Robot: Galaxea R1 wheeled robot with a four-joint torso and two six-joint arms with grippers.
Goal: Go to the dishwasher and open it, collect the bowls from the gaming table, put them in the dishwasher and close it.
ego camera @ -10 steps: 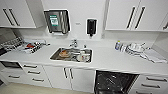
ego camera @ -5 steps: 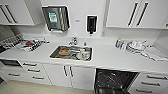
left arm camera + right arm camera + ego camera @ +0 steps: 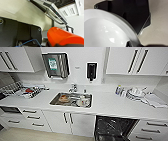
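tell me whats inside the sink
The sink holds dishes: something orange-brown toward its left and a pale cup-like piece toward its right. What lies beneath them is covered and too blurred to tell.

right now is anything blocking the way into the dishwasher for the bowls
Nothing visible does. The dishwasher stands open under the counter, its dark interior exposed. The orange bowl and white bowl sit close to the wrist cameras.

My head view cuts off the open dishwasher (image 3: 113, 128) at the lower edge. The orange bowl (image 3: 65, 36) and white bowl (image 3: 107, 32) run past my wrist views' edges, and my jaws' state is unclear. Items in the sink (image 3: 53, 102) blur together.
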